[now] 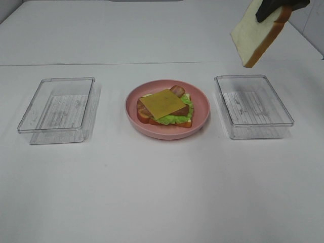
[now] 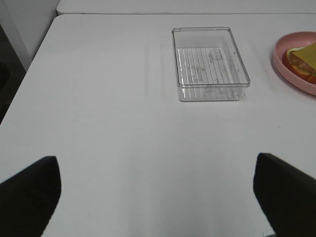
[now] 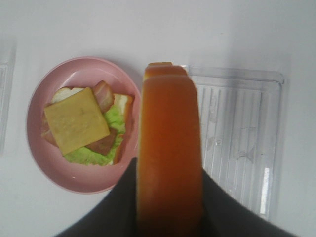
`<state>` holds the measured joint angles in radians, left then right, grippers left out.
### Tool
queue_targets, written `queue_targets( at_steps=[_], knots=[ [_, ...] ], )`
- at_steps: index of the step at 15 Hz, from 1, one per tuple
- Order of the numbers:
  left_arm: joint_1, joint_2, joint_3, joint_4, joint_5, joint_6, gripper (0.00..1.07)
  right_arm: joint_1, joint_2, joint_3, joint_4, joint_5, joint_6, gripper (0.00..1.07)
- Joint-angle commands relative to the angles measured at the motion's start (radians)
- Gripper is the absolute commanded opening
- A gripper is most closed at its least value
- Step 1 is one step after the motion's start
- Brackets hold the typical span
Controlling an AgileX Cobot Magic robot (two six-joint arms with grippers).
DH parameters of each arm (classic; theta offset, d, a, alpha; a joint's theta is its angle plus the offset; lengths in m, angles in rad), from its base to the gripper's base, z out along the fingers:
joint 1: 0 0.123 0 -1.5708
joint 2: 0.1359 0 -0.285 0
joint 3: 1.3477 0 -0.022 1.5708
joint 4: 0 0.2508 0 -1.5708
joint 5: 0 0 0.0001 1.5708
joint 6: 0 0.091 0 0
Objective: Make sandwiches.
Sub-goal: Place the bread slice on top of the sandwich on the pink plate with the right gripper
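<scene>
your right end effector (image 1: 276, 9) is clamped on a bread slice (image 1: 258, 34), held high and tilted above the right bin (image 1: 253, 106), at about 2 o'clock from the plate (image 1: 200, 121). the open sandwich (image 1: 164, 109) sits on that plate at the worktop (image 1: 162, 192) centre, cheese (image 1: 162, 104) on top. your left end effector (image 2: 158, 197) is spread wide and holds nothing, near the left bin (image 2: 210, 64).

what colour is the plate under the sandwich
Pink. The plate shows best in the exterior high view, with the sandwich on it.
</scene>
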<state>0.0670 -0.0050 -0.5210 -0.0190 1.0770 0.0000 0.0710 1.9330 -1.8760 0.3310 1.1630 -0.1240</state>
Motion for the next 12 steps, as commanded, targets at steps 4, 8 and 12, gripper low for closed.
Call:
queue_targets(
  at_steps=[4, 8, 12],
  knots=[
    [0.002, -0.017, 0.002, -0.007, -0.003, -0.006, 0.98, 0.245, 0.005, 0.0, 0.015, -0.055, -0.017, 0.0],
    [0.002, -0.017, 0.002, -0.007, -0.003, -0.006, 0.98, 0.371, 0.088, 0.0, 0.075, -0.121, 0.013, 0.0],
    [0.002, -0.017, 0.002, -0.007, -0.003, -0.006, 0.98, 0.402, 0.198, 0.0, 0.1, -0.18, 0.02, 0.0]
  ],
)
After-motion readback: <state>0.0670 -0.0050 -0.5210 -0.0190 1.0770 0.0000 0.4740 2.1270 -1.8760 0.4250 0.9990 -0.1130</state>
